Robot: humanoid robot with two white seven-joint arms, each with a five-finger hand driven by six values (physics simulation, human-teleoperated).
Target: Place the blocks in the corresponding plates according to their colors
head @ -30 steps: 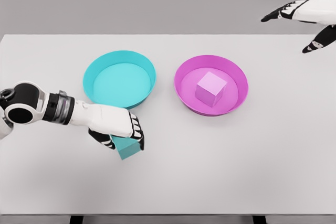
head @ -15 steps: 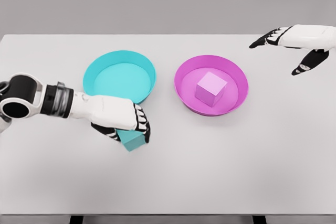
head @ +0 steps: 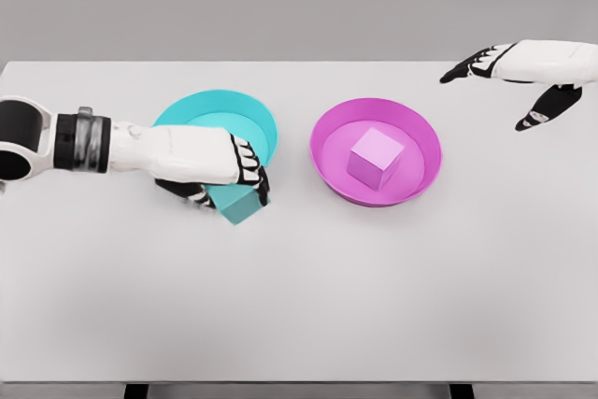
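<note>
Left robot hand [head: 217,173] clenched round teal block [head: 237,204] – at teal plate [head: 250,109] near rim, bare table [head: 374,296] ahead.

Matt white table [head: 374,306], smooth matt plates, teal [head: 257,119] and magenta [head: 327,133], matt teal block [head: 238,205]

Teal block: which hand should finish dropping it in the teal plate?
Left. The left hand already grips the teal block right at the near rim of the teal plate. The right hand is open, off beyond the pink plate, which already holds the pink block.
</note>
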